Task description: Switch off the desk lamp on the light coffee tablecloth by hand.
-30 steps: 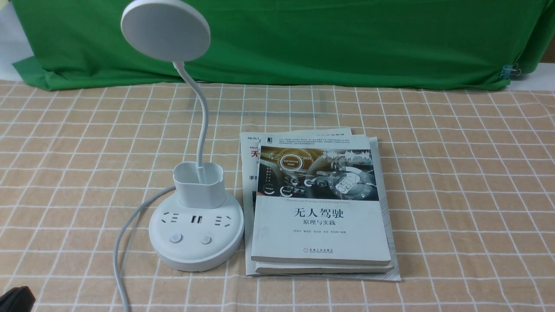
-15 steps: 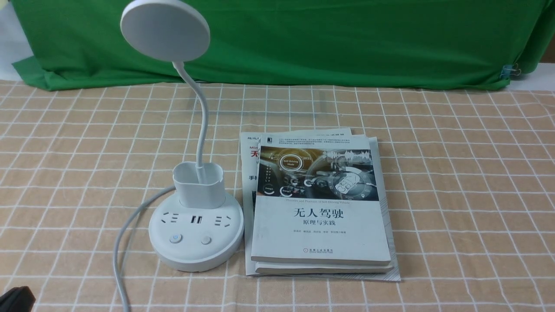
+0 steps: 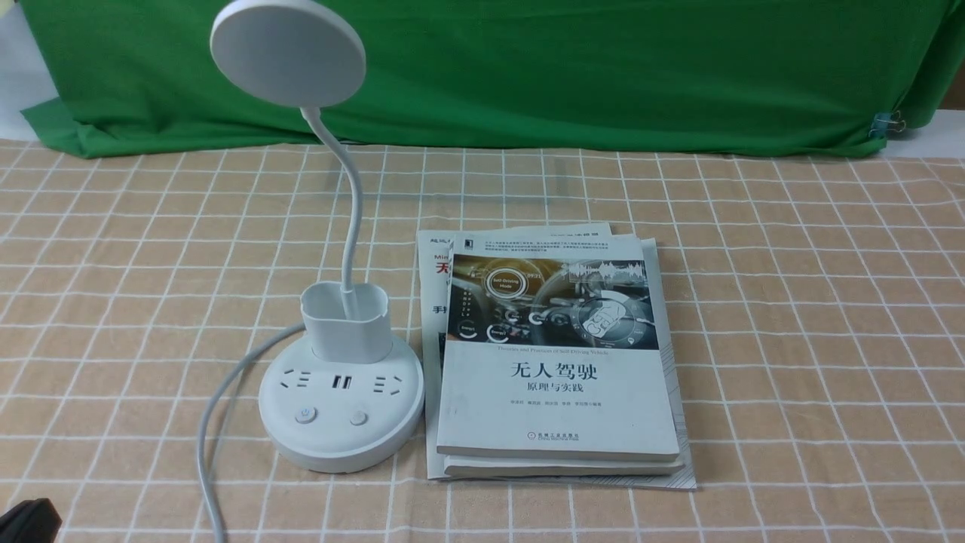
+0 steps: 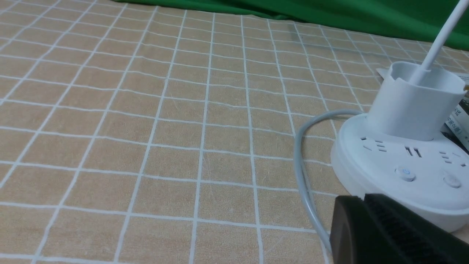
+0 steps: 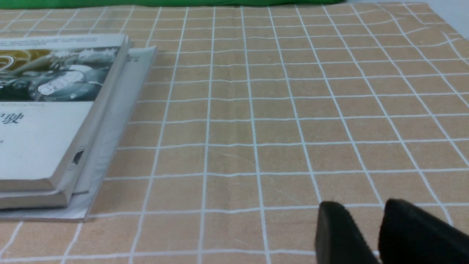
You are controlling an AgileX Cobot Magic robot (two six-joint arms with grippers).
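Two grippers are mine. At the front view's 7 o'clock corner is my left gripper (image 4: 362, 198), its black fingertips together and clasping nothing. Beside it, the white cord (image 3: 209, 452) curves over the light coffee tablecloth (image 3: 136, 302), from the 6 o'clock edge up to the lamp's base.

The desk lamp (image 3: 341, 445) stands upright on the cloth at 2 o'clock from my left gripper, apart from it. Its round base has a power-marked button (image 3: 305, 415) near 7 o'clock and a plain button (image 3: 358, 417) near 5 o'clock. The bendable neck (image 3: 354, 204) rises to the disc head (image 3: 289, 54), toward 11 o'clock. I cannot tell whether it is lit.

Just beside the base, toward 3 o'clock, lies a stack of books (image 3: 558, 407). Behind, at 12 o'clock, hangs the green cloth (image 3: 565, 75). My right gripper (image 5: 364, 203) holds its fingers parted, with nothing between them, apart from the books.
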